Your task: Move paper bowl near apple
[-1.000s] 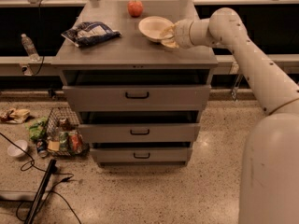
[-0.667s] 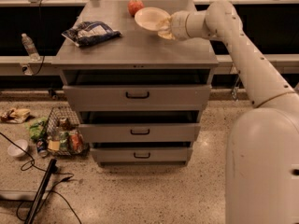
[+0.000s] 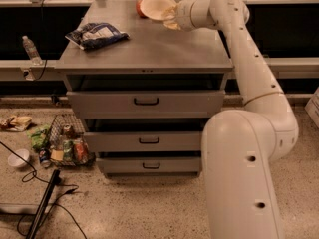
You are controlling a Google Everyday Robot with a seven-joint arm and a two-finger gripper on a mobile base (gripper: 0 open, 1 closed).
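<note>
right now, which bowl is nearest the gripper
The paper bowl over the cabinet top, at the gripper; the small white bowl lies on the floor at left.

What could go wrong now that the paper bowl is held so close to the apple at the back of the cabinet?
1. The paper bowl covers most of the apple from this view. Lowering it here could knock the apple, which might roll off the rear edge of the cabinet top.
2. The end effector grips the bowl by its right rim only, and the bowl looks tilted, so it may land crooked on release.
</note>
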